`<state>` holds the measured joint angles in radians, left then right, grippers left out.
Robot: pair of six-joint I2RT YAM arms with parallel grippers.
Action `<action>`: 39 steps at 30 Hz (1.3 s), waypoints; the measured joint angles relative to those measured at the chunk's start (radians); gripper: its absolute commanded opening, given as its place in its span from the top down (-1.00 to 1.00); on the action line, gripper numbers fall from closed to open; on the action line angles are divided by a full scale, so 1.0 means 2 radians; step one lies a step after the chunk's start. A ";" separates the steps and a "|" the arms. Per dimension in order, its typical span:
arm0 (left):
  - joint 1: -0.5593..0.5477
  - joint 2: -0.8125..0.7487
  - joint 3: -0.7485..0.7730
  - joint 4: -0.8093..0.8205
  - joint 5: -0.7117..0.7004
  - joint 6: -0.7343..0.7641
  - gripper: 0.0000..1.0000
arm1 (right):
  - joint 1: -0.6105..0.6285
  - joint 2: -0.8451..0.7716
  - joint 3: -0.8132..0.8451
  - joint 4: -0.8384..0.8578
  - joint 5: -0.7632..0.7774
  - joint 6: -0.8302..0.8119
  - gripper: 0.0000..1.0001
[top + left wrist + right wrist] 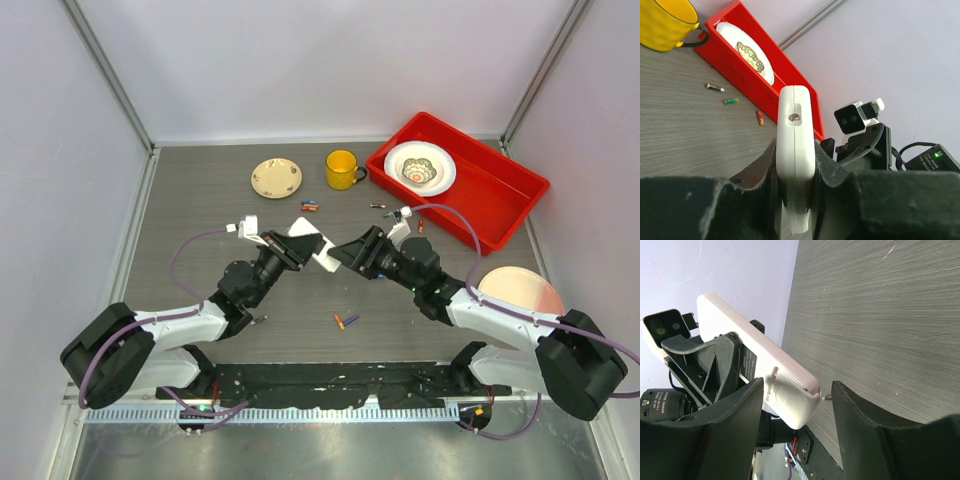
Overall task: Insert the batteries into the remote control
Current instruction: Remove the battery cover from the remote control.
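We see the left tool [796, 170] pressed together on the remote control [795, 132], pinching its long sides and holding it clear of the worktop [200, 200], above the middle. The right tool [797, 390] faces it with its fingers spread, one on each side of the remote's free end; we cannot tell whether either finger touches it. The batteries [346, 320] lie loose on the worktop, one pair near the arms and the others nearer the yellow mug [342, 168] and the red tray [500, 200]. We judge the remote light and stiff, its smooth white plastic shell likely to slip or twist under a narrow pinch, so the flat long edges near mid-length look the safest hold. That leaves the end with the seam and small tab, seen from the right wrist, free to work on. The cells look small, hard and round, apt to roll, and are best taken across the barrel. We can read no brand or writing on the remote, whose end face shows only a small screw [795, 117]. A dark label [747, 365] on the left tool is too small to read.
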<state>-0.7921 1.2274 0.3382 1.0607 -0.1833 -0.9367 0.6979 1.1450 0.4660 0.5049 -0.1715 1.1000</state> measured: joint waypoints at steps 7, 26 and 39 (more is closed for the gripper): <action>0.000 0.000 -0.007 0.002 -0.002 -0.005 1.00 | -0.013 -0.018 0.000 -0.012 -0.004 -0.001 -0.01; 0.000 0.002 -0.009 0.011 -0.004 -0.014 1.00 | -0.015 -0.006 -0.006 -0.014 -0.037 0.000 0.14; 0.001 0.004 -0.009 0.010 -0.013 -0.014 1.00 | -0.018 -0.005 -0.006 -0.009 -0.041 0.003 0.70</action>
<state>-0.7910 1.2354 0.3210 1.0813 -0.2092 -0.9646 0.6628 1.1343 0.4538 0.4870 -0.2535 1.1057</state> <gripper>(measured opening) 0.248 0.316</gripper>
